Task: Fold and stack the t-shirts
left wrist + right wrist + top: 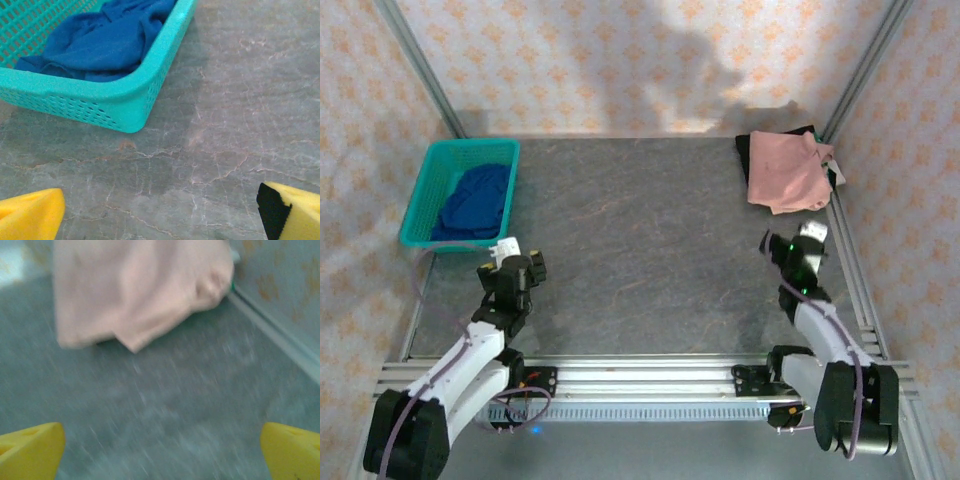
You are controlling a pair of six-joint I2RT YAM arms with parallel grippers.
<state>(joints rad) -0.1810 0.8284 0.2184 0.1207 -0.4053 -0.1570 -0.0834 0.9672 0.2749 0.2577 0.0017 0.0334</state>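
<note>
The dark blue t-shirt (475, 200) lies bunched inside the teal basket (420, 195). The left end effector (512, 265), fingers apart, sits just off the basket's near right corner and is the closer arm. Far right of the basket, the pink t-shirt (785, 170) lies beyond the right end effector (790, 250), likewise spread.

Your left hand (511, 270) and right hand (793, 253) are both empty, fingers (31, 216) spread wide, with each arm (470, 352) folded back behind its hand.
</note>
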